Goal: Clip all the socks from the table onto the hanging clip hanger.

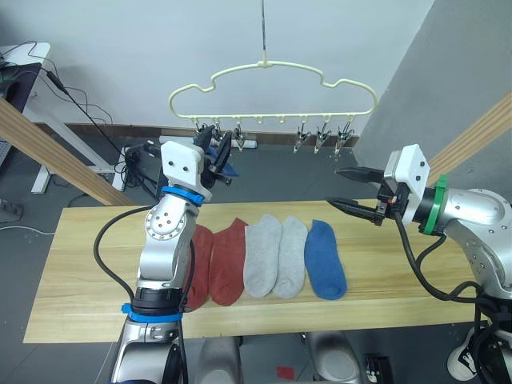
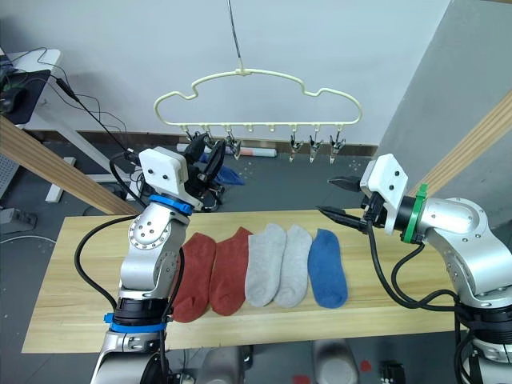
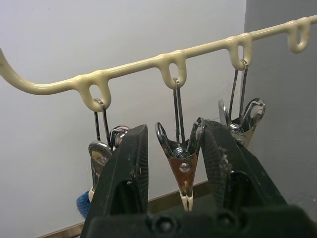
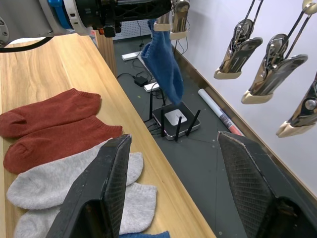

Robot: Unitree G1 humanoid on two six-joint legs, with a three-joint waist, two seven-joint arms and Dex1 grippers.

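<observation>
While five socks lie in a row on the light-wood worktop [image 1: 80, 280], a sixth, a blue sock [image 4: 164, 62], already hangs from a clip of the clip hanger [image 1: 272, 92], dangling toe-down at the hanger's left end. The left gripper [image 3: 184, 163] is raised to the hanger; its jaws stand open on either side of a second clip [image 3: 182, 168], close to its levers, though contact cannot be judged. The right gripper [image 1: 352, 190] hovers above the worktop's far right part, jaws wide apart and holding nothing, pointing left along the worktop's far edge.

On the worktop, left to right, lie two rust-red socks [image 2: 214, 272], two light grey socks [image 2: 278, 264] and one more blue sock [image 1: 325, 260], side by side and touching, long axes running front to back with cuffs toward the far edge.

Beyond the worktop are a dark floor, a white wall, cables, a router [image 4: 174, 118] and slanting wooden rails [image 1: 48, 152].
</observation>
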